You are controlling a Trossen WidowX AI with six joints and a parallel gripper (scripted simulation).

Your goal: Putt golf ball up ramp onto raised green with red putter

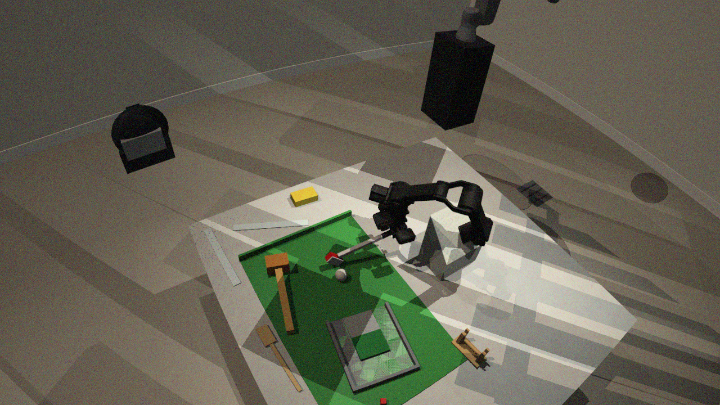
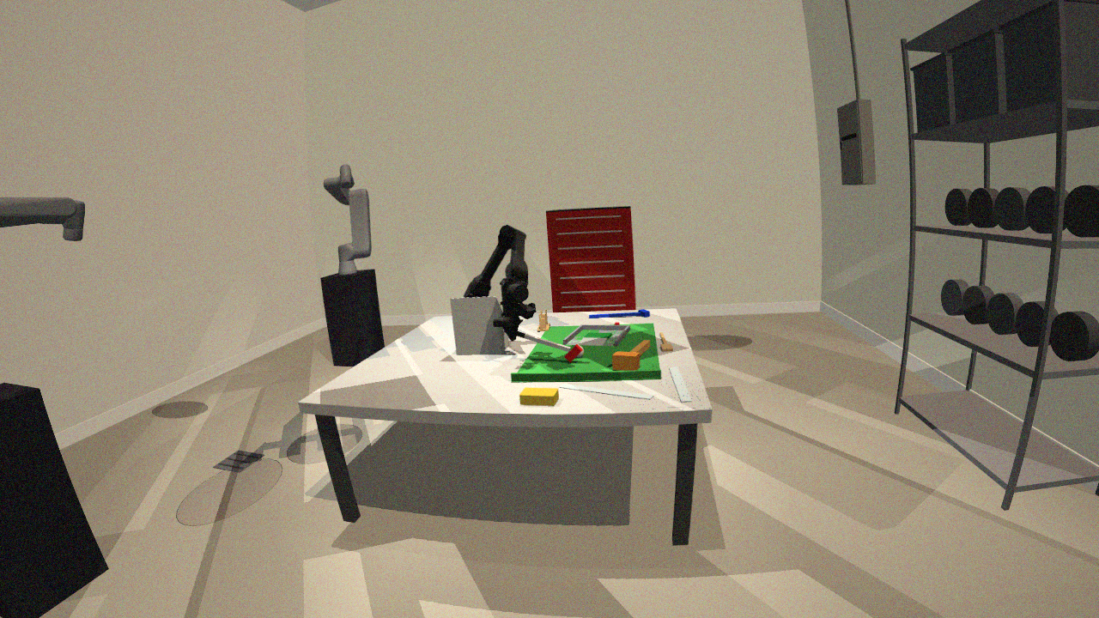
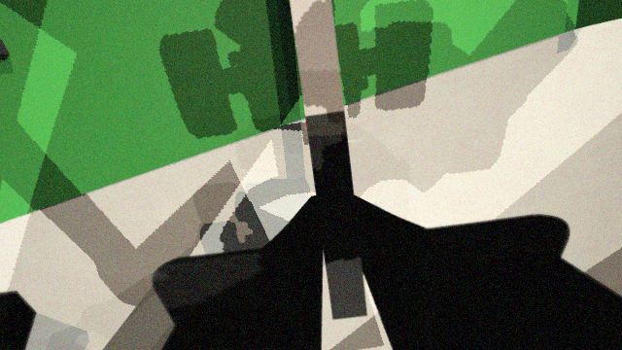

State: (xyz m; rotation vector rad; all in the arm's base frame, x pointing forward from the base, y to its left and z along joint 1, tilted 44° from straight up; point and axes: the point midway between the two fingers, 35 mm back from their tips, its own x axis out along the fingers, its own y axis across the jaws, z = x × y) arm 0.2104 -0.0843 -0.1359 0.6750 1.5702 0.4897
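Leftmost on the green mat [image 1: 302, 322] lies a wooden mallet [image 1: 282, 287], untouched; next comes the red putter [image 1: 352, 249], its head hanging just behind the golf ball [image 1: 341, 274], near but seemingly not touching; the ball sits on the flat turf, short of the ramp and raised green [image 1: 371, 345]; further right the gripper [image 1: 390, 232] is clamped on the putter's shaft, at the mat's edge; the address step looks in hand; next, a measured stroke toward the ramp, not so hard that the ball overshoots.
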